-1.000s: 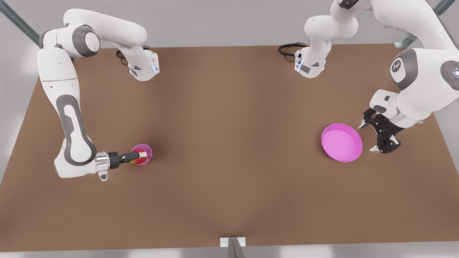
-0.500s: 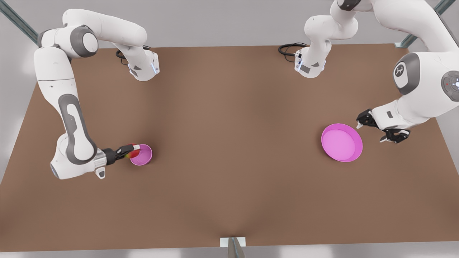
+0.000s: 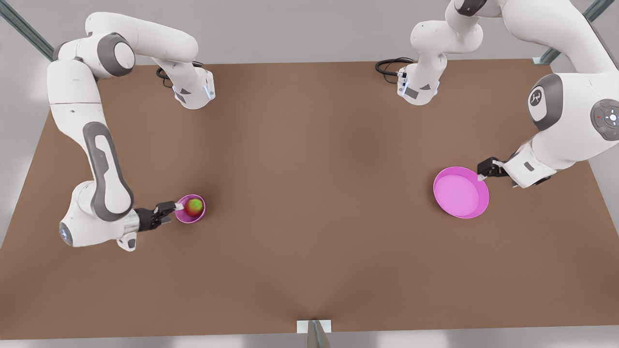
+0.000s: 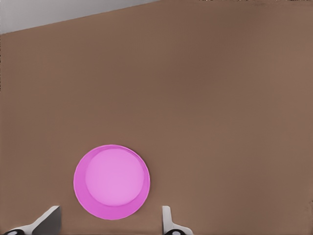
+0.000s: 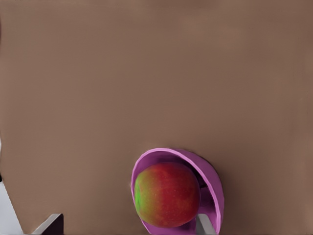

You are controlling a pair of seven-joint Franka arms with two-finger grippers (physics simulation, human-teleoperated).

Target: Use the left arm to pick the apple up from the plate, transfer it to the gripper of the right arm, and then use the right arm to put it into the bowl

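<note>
The red apple [image 3: 194, 207] with its yellow-green patch lies inside the small deep pink bowl [image 3: 191, 221] on the front view's left. My right gripper [image 3: 173, 210], on its silver collar, stands open just beside the bowl's rim, clear of the fruit. Its wrist view has the apple [image 5: 168, 195] in the bowl [image 5: 215, 191], with the right gripper [image 5: 128, 225] spread wide. The wide pink plate [image 3: 461, 192] lies bare on the front view's right. My left gripper [image 3: 487, 171] hangs open beside the plate's far-right rim. In its wrist view the plate [image 4: 111, 182] lies ahead of the left gripper [image 4: 108, 223].
The brown table [image 3: 309, 193] stretches between bowl and plate. Both arm bases [image 3: 193, 92] [image 3: 418, 89] stand at the far edge with black cables beside them. A small grey bracket [image 3: 314, 328] sits at the near edge.
My right gripper let go of the apple, which now rests in the bowl, and drew back toward the front view's left. My left gripper turned and moved up beside the plate's rim.
</note>
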